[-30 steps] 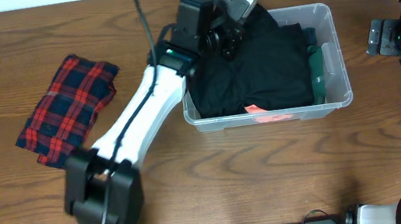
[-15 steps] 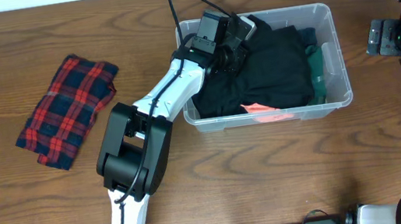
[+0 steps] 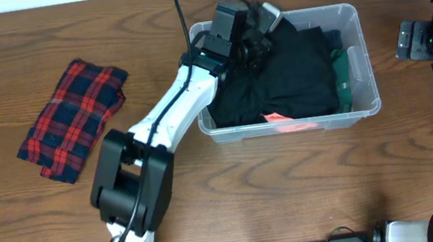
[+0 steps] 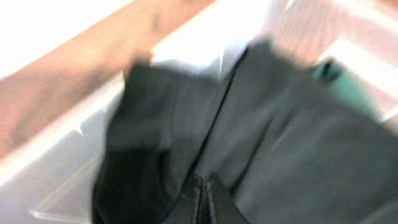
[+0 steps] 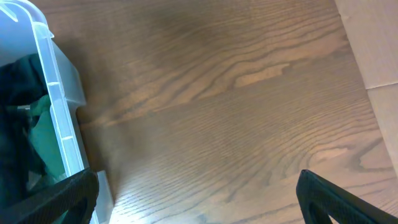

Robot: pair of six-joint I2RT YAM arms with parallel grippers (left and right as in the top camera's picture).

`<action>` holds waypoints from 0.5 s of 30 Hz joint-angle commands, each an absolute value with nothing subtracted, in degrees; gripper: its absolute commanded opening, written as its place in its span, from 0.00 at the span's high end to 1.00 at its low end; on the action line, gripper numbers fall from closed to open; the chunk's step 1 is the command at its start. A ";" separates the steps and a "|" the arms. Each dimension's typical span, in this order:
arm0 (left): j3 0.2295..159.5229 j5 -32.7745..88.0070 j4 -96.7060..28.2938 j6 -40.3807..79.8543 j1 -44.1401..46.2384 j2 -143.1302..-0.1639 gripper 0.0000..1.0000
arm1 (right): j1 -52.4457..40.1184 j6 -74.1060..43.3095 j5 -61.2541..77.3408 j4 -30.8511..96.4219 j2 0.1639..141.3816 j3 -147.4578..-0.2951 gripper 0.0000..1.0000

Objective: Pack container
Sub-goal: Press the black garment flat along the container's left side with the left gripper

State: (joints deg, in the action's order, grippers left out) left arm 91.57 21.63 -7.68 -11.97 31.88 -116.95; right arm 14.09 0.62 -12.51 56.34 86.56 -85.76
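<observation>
The container (image 3: 367, 66) is clear, glossy plastic. The garment (image 3: 291, 76) inside is matt black cloth. The table (image 3: 277, 189) is smooth, grained wood, and the plaid cloth (image 3: 71, 116) looks softly woven.

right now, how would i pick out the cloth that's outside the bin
Find the clear container at the back of the wooden table, then look to its left. A folded cloth lies flat there on the bare wood. It is red and dark plaid, unlike the black garment and green garment in the container.
</observation>
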 commanded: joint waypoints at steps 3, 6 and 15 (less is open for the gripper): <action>91.64 18.46 -3.55 -11.68 32.60 -115.77 0.94 | 14.20 0.03 -13.28 56.38 86.63 -86.13 0.01; 91.64 14.74 -0.08 -11.70 32.93 -115.85 0.94 | 14.20 0.03 -13.28 56.40 86.63 -86.13 0.01; 91.64 13.82 8.80 -11.70 32.97 -117.05 0.94 | 14.20 0.03 -13.28 56.38 86.63 -86.13 0.01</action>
State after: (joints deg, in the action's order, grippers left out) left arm 91.50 14.96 7.33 -11.94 32.80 -115.63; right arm 14.09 0.62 -12.53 56.31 86.56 -85.76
